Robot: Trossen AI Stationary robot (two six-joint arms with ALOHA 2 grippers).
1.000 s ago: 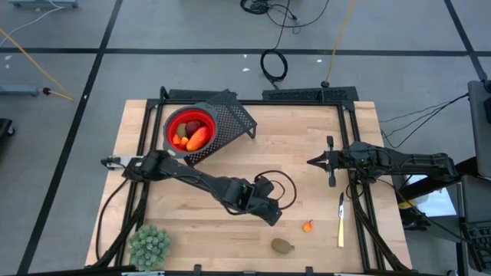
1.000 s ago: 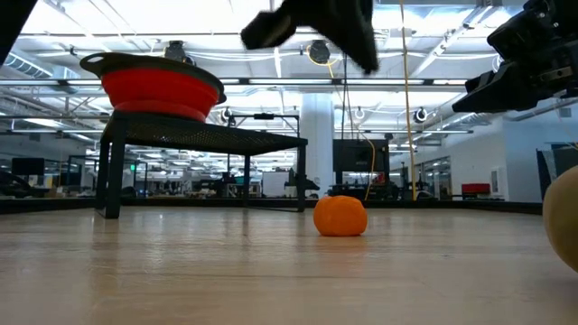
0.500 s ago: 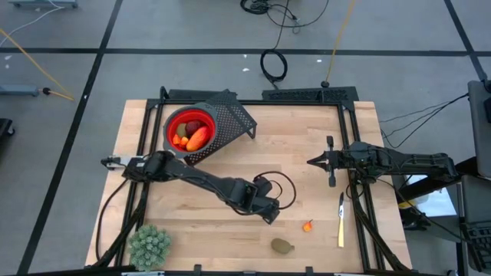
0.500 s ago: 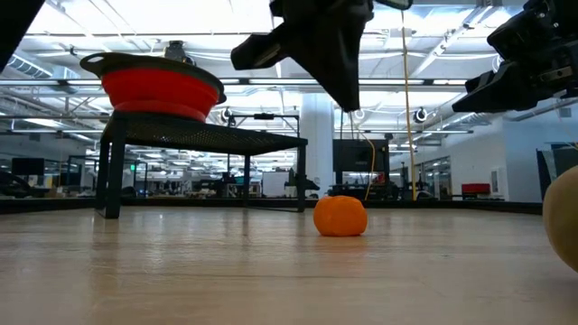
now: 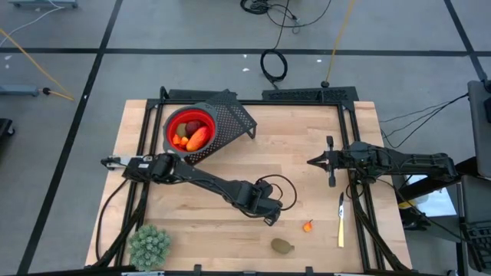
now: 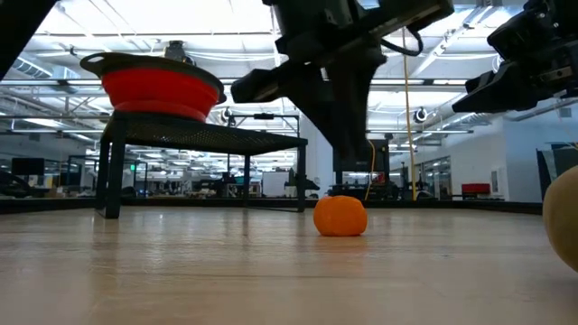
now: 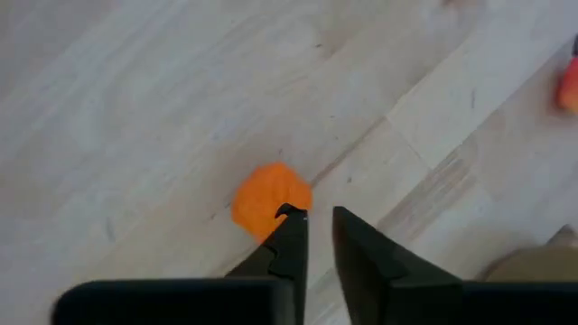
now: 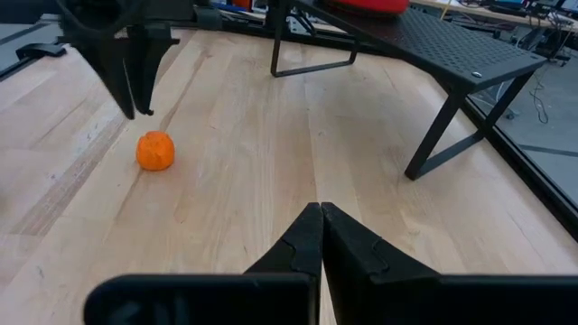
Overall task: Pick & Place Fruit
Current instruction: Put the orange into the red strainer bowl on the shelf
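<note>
Approach stage: left pincer, fingers slightly apart, above orange fruit; it should widen, centre, then descend.

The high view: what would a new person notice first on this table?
Probably the red bowl with fruit inside, raised on a black mesh stand at the table's far side. Next, the left pincer, fingers slightly apart, hanging just above a small orange fruit lying alone on the wood. The right pincer waits shut at the right side.

Brownish-green oval cut off by low view edge; bowl fruit partly hidden.
</note>
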